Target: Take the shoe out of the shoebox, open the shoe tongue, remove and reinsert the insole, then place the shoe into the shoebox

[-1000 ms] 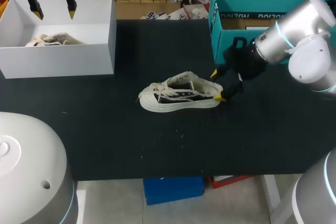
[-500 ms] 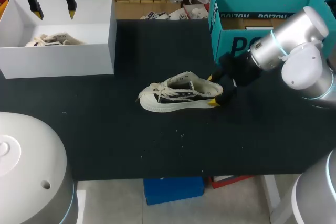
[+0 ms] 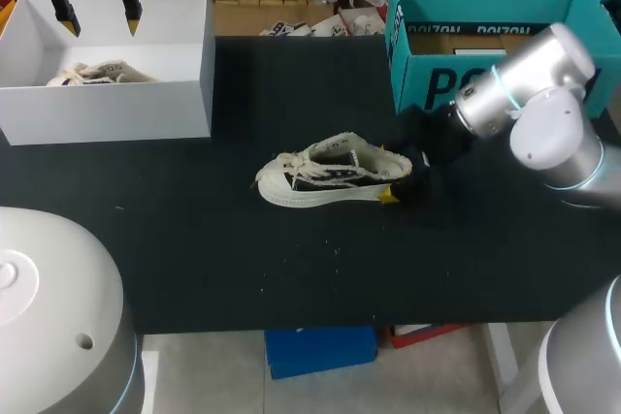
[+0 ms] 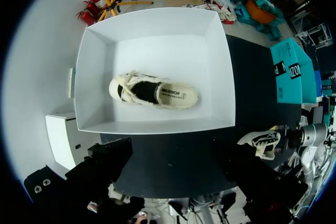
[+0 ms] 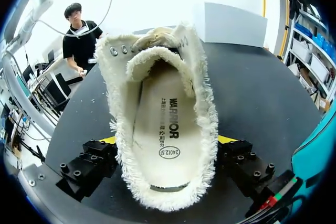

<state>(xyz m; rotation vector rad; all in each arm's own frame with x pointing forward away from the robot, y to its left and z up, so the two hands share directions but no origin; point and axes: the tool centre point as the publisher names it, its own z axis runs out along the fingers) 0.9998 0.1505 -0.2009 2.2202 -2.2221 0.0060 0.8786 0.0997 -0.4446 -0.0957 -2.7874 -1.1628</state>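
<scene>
A cream canvas shoe (image 3: 325,177) with a black side panel lies on the black table (image 3: 194,239), toe toward my left. My right gripper (image 3: 394,177) is at its heel, open, with one finger on each side of the heel. In the right wrist view the shoe (image 5: 163,124) fills the space between the fingers (image 5: 89,163), its printed insole (image 5: 165,129) showing inside. My left gripper (image 3: 97,15) hangs open above the white shoebox (image 3: 146,109). A second cream shoe (image 4: 153,91) lies in that shoebox (image 4: 157,124).
A teal cardboard box (image 3: 437,75) stands at the back right, close behind my right arm (image 3: 524,84). The white shoebox takes up the back left corner. The table's near edge runs along the front.
My right gripper has moved down and a little left, straddling the heel. The shoe and my left arm have stayed where they were.
</scene>
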